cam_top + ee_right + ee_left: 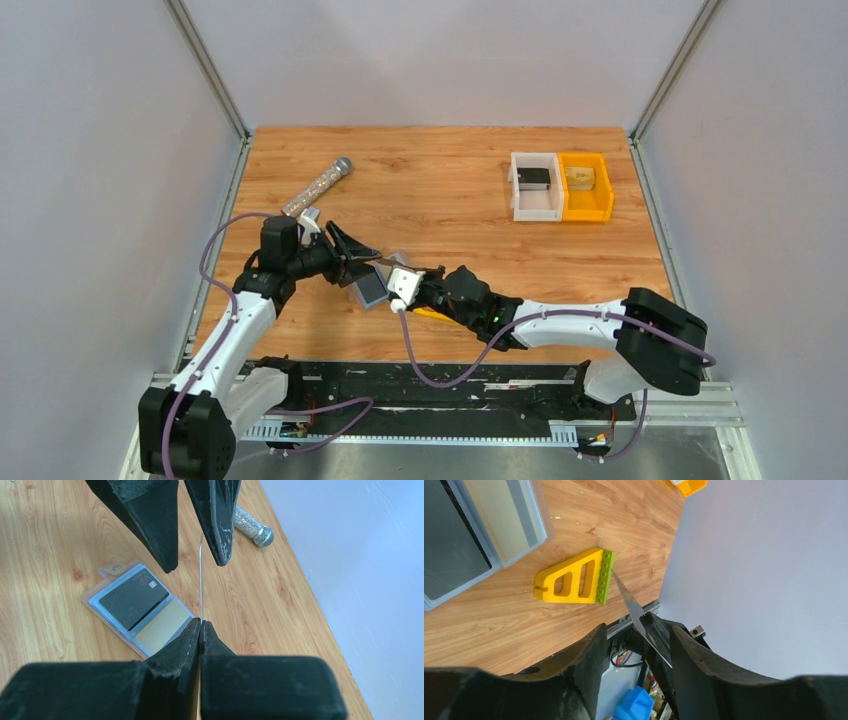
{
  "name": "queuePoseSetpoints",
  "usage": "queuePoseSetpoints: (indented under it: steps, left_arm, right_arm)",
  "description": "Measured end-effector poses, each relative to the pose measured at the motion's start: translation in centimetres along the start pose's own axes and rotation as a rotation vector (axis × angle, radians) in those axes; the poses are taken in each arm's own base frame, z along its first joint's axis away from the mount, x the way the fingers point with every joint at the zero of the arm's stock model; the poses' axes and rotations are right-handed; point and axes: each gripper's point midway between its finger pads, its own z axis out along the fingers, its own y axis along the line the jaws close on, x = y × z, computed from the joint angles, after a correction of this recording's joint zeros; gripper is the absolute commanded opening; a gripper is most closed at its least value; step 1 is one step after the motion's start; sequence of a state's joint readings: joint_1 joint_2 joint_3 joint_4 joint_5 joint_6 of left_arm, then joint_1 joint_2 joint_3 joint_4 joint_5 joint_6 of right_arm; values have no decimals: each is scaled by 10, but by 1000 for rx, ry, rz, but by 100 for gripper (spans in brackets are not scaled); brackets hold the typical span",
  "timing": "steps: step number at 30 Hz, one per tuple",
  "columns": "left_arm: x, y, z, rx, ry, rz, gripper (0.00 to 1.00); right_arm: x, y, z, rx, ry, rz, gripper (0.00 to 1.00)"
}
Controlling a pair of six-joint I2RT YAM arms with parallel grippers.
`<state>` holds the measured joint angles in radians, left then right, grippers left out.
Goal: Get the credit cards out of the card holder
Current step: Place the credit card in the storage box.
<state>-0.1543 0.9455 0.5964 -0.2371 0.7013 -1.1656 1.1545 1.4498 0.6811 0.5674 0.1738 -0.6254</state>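
Observation:
The card holder (131, 611) lies open on the wood, grey-blue, with a black card (132, 601) and a tan/gold card (162, 626) in its slots. It also shows in the top view (372, 290) and the left wrist view (479, 535). My right gripper (201, 623) is shut on a thin card (201, 575) seen edge-on, held upright above the table. My left gripper (636, 647) is open, with its fingers (155, 525) on either side of that card's far end (631, 605). The two grippers meet well above the holder (385, 268).
A yellow-and-green triangular frame (576, 577) lies by the near edge, under the right arm (432, 313). A silver glittery tube (318, 186) lies at the far left. A white bin (535, 187) and an orange bin (586, 187) stand at the far right.

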Motion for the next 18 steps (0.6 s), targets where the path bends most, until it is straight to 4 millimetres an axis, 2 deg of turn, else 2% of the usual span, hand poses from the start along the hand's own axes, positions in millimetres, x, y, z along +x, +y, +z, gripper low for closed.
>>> queuePoseSetpoints:
  steps: [3,5,8,9,11,15,18]
  left_arm:
    - [0,1,1,-2,1,-3,47]
    - [-1,0,1,0,1,-9,37]
    - [-2,-4,2,18,-2,-11,19]
    - [-3,-6,2,26,-4,-10,16]
    - [-2,-6,2,32,-2,-12,2]
    - [-3,-6,4,43,7,14,0]
    - [-4,-8,5,58,7,55,0]
  right_arm:
    - [-3,2,0,-4,-9,-10,0]
    - [-5,3,0,-5,-15,-17,1]
    - [-7,4,0,-5,-19,-27,11]
    - [-6,5,0,-6,-17,-29,15]
    - [-5,6,0,-10,-11,-24,25]
    - [4,14,-3,-37,28,20,38]
    - [8,18,-9,-58,68,87,43]
